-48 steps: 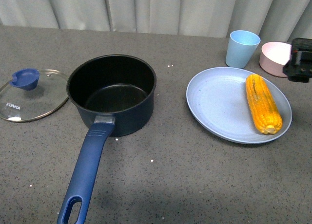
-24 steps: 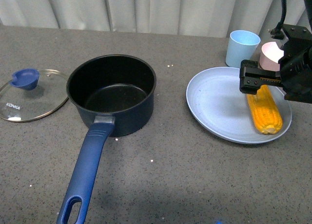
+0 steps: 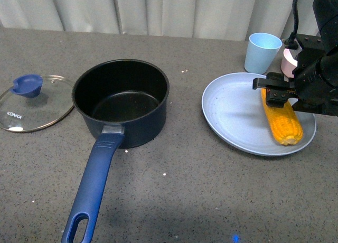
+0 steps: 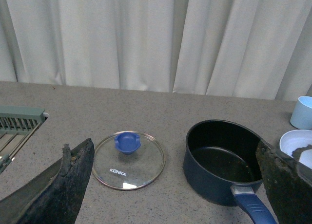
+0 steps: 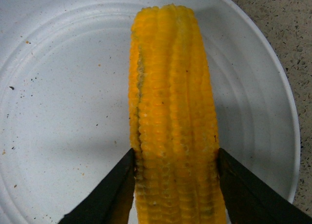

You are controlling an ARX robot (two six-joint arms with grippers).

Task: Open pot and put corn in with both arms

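Note:
The dark navy pot [image 3: 121, 100] stands open at centre-left, black inside, its long blue handle [image 3: 92, 187] pointing toward me. Its glass lid [image 3: 34, 102] with the blue knob lies flat to its left. Both show in the left wrist view, pot [image 4: 222, 160] and lid [image 4: 128, 159]. The yellow corn [image 3: 282, 119] lies on the light-blue plate [image 3: 232, 116] at the right. My right gripper [image 3: 277, 92] is shut on the corn's far end; its fingers [image 5: 105, 195] press both sides of the cob [image 5: 170, 126]. My left gripper [image 4: 175, 185] is open and empty, above the table before lid and pot.
A light-blue cup [image 3: 262, 53] and a pink bowl [image 3: 288, 61] stand behind the plate, close to my right arm. A grey-green rack [image 4: 17, 124] sits at the table's far left in the left wrist view. Curtains hang behind the table.
My right arm has come in from the right edge over the plate, lowered onto the corn's far end and shut on it. The pot and lid have not moved.

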